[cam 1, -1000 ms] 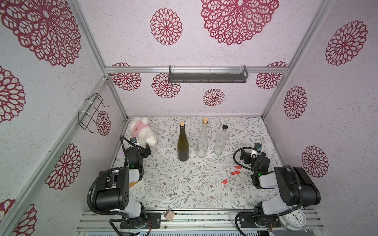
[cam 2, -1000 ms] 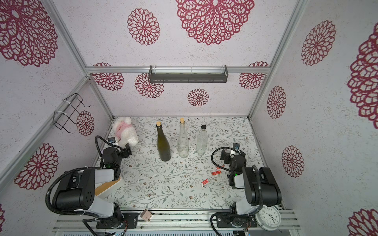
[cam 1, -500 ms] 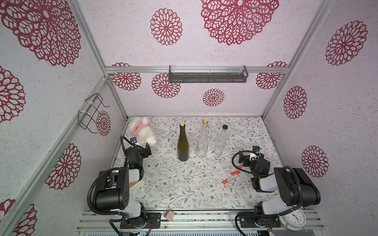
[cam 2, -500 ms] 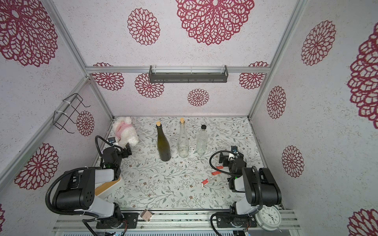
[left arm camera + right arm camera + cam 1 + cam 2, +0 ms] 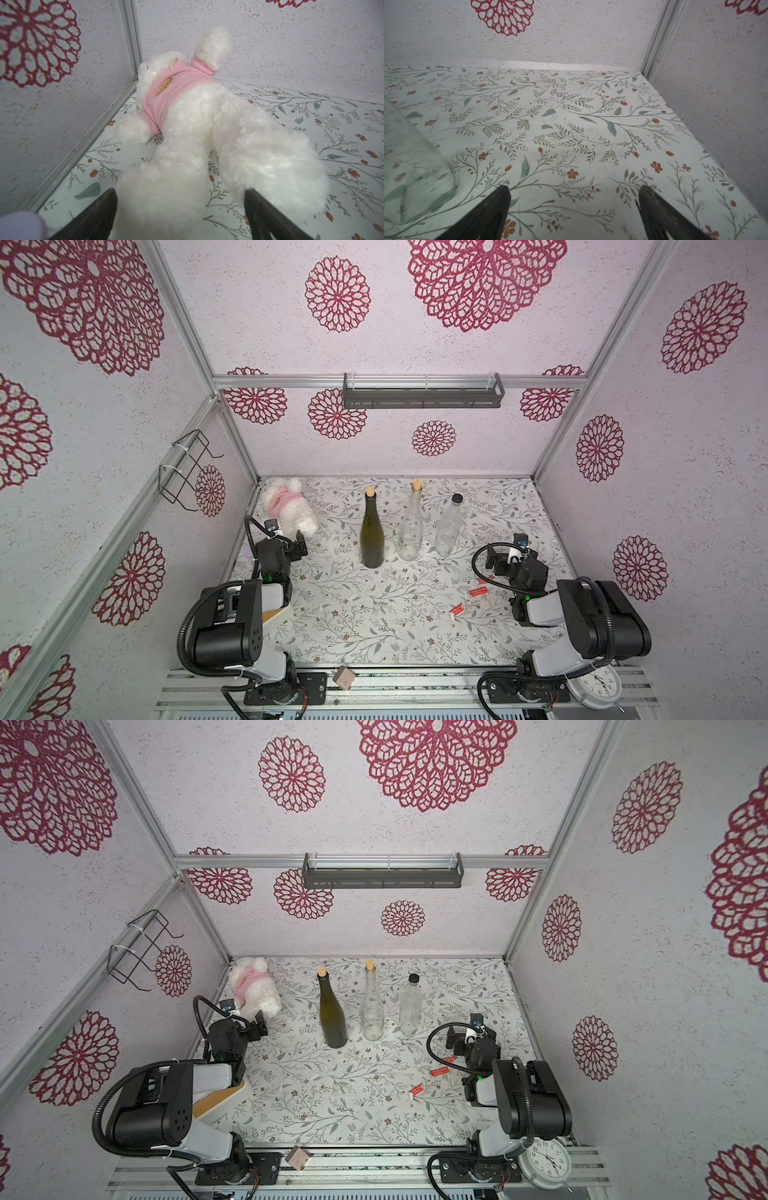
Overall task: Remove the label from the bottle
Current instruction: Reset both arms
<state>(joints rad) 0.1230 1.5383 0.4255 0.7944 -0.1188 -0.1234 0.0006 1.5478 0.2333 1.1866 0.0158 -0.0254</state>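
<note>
Green wine bottle (image 5: 371,537) upright, unlabelled; both jaws open.
To its right: corked clear bottle (image 5: 410,529), black-capped bottle (image 5: 449,526), red labels (image 5: 478,592).

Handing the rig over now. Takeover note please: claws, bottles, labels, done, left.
Left claw: open, empty; plush toy lies right in front of it.
Right claw: open, empty, low over the table near the black-capped bottle.
Bottles: green bottle, corked clear bottle and the capped one stand upright in a row at the back.
Done: three red labels lie on the table by the right arm; no label shows on any bottle.
Left: probably nothing to peel; check the bottles' far sides.
</note>
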